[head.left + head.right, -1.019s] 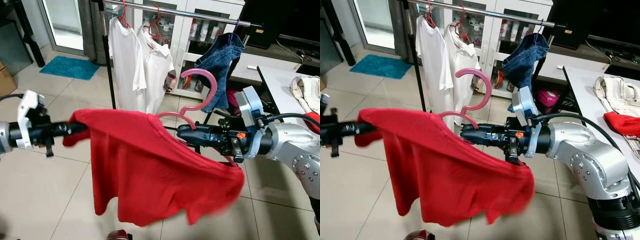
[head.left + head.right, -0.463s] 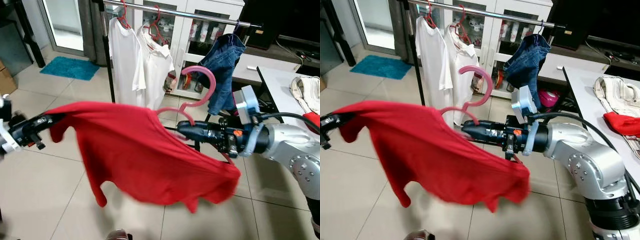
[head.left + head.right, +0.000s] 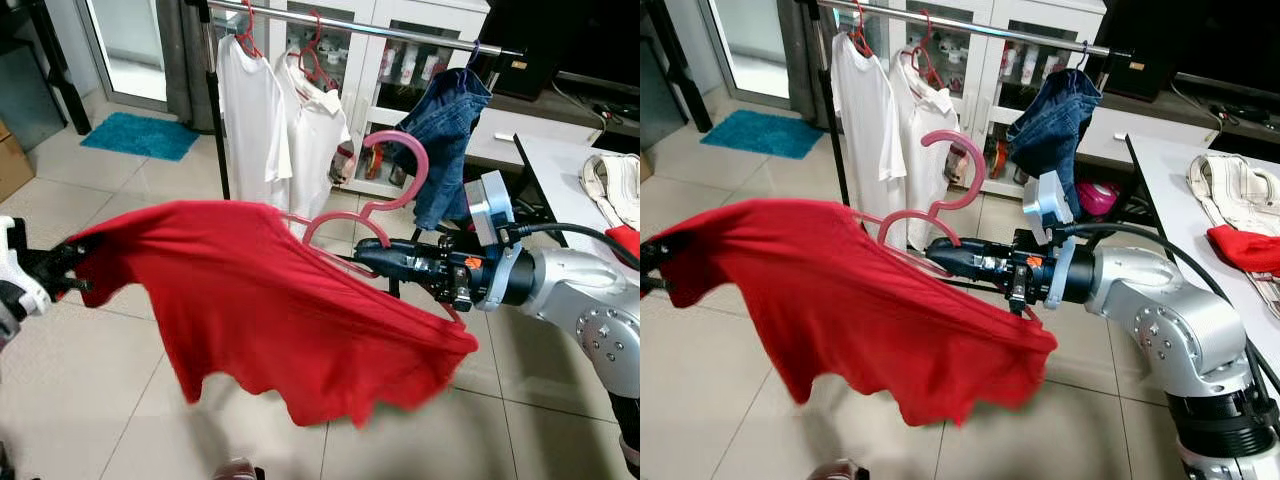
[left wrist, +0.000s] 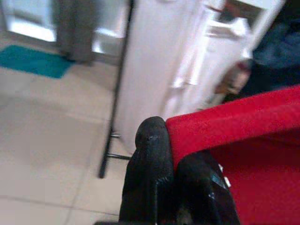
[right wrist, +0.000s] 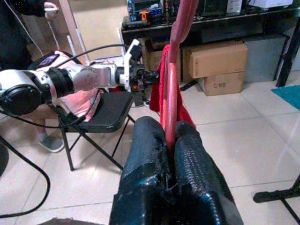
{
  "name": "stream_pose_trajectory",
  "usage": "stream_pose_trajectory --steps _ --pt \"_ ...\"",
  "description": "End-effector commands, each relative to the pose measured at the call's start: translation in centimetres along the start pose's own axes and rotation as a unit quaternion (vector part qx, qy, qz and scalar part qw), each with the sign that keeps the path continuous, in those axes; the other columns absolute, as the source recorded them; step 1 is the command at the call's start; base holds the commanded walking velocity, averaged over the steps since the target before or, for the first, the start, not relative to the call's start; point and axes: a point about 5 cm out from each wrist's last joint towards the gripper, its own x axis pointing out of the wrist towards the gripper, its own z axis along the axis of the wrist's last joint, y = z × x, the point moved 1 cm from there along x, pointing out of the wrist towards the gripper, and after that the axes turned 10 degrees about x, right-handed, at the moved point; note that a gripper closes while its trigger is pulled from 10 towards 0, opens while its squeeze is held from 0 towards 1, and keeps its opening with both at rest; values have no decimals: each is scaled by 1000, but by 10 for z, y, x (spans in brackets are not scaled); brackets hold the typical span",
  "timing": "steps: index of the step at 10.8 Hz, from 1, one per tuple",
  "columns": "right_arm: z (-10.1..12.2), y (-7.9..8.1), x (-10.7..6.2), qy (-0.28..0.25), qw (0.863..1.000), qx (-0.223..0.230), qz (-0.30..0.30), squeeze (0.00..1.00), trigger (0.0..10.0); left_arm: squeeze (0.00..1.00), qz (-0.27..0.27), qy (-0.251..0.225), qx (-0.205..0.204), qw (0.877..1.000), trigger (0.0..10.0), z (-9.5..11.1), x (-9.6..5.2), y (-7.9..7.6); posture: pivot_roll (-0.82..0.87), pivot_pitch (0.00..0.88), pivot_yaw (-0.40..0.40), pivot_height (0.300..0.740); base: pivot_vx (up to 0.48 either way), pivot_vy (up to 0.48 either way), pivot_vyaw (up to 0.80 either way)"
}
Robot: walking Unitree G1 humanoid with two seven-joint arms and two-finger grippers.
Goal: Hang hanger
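A pink plastic hanger (image 3: 398, 170) carries a red T-shirt (image 3: 270, 300) that spreads wide in front of me. My right gripper (image 3: 368, 262) is shut on the hanger's neck, hook pointing up; its black fingers (image 5: 187, 154) clamp the pink bar (image 5: 172, 112) in the right wrist view. My left gripper (image 3: 72, 262) is at the far left, shut on the shirt's sleeve end (image 4: 225, 126), pulling the cloth taut. Behind stands the clothes rail (image 3: 380, 30) with two white shirts (image 3: 275, 130) and a denim garment (image 3: 445, 130) hung on it.
A white table (image 3: 1200, 190) at the right holds a cream bag (image 3: 1235, 185) and red cloth (image 3: 1245, 245). A white cabinet (image 3: 400, 70) stands behind the rail. A teal mat (image 3: 140, 135) lies on the tiled floor. A folding chair (image 5: 105, 115) and cardboard boxes (image 5: 218, 61) appear in the right wrist view.
My left gripper has drawn the sleeve further left and lower, stretching the shirt out. The right gripper with the hanger has stayed nearly where it was.
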Motion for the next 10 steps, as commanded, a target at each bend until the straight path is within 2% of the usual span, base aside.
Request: stream_pose_trajectory --steps 1,2,3,5,7,8,9,10 --pt "6 -2 -7 -11 1000 -14 -16 0 10000 0 65 8 -13 998 0 -4 -6 15 -16 0 -53 740 0 0 0" --pt "6 -2 -7 -11 1000 -13 -18 0 10000 0 118 14 -39 992 0 -8 -8 22 -16 0 -53 740 0 0 0" --pt "6 -3 -7 -12 1000 -12 -20 0 10000 0 153 26 -44 987 0 -13 -9 25 -16 0 -51 740 0 0 0" --pt "6 -4 -8 -13 1000 -12 -25 0 10000 0 180 44 -57 981 0 -22 -7 21 -16 0 -50 740 0 0 0" --pt "6 -4 -7 -15 1000 -12 -25 0 10000 0 77 -17 -13 997 0 -4 9 -11 -16 0 -51 740 0 0 0" --pt "7 -4 -6 -15 999 -13 -26 0 10000 0 38 -38 2 999 10000 5 12 -20 -12 0 -58 740 0 0 0" --pt "7 -5 -6 -15 999 -14 -29 0 10000 0 11 -57 10 998 10000 13 12 -25 -12 0 -57 740 0 0 0" --pt "9 -9 -5 -19 999 -16 -44 0 10000 1000 -23 -57 38 997 10000 19 8 -27 -10 0 -58 740 0 0 0"
